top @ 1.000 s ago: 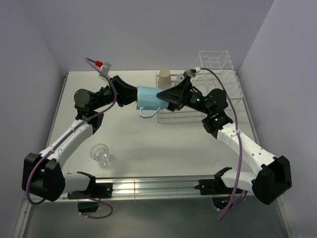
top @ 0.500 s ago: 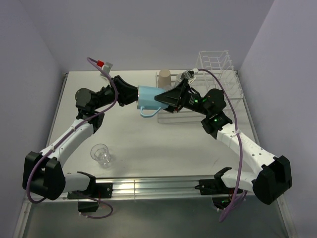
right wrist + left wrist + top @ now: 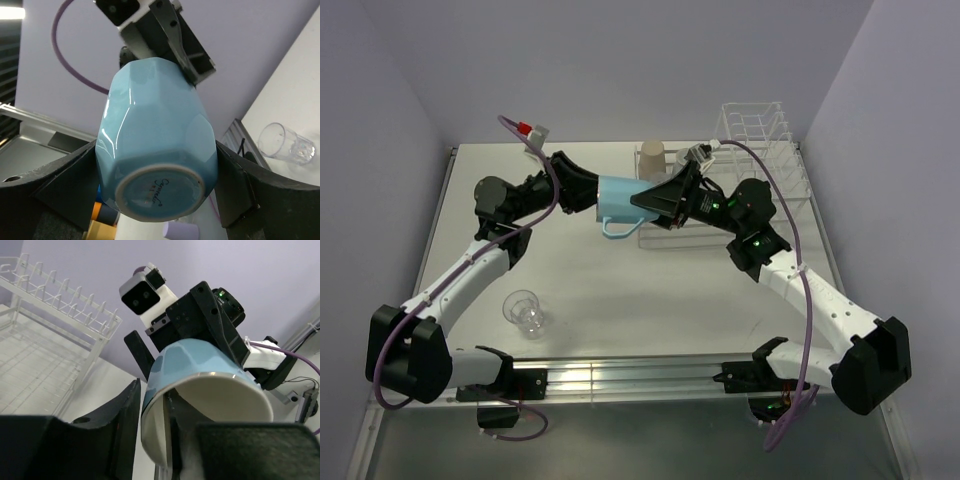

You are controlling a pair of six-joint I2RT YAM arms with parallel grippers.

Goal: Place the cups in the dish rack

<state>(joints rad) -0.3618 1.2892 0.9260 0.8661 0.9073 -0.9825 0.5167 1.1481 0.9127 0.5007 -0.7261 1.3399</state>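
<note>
Since a second ago the right claw [image 3: 640, 200] has crept further around the blue mug [image 3: 616, 195], held aloft just off the rack's [image 3: 752, 125] low end by the right claw, the left claw [image 3: 588, 192] opening at its rim: seemingly a handover, where right, fingers straddling the base, has clamped as left releases.

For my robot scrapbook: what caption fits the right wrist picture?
Blue mug, base toward camera, framed by the right gripper; left gripper is releasing its far end.

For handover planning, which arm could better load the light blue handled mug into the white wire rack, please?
Probably right: the right gripper flanks the mug beside the rack; left gripper sits farther.
</note>
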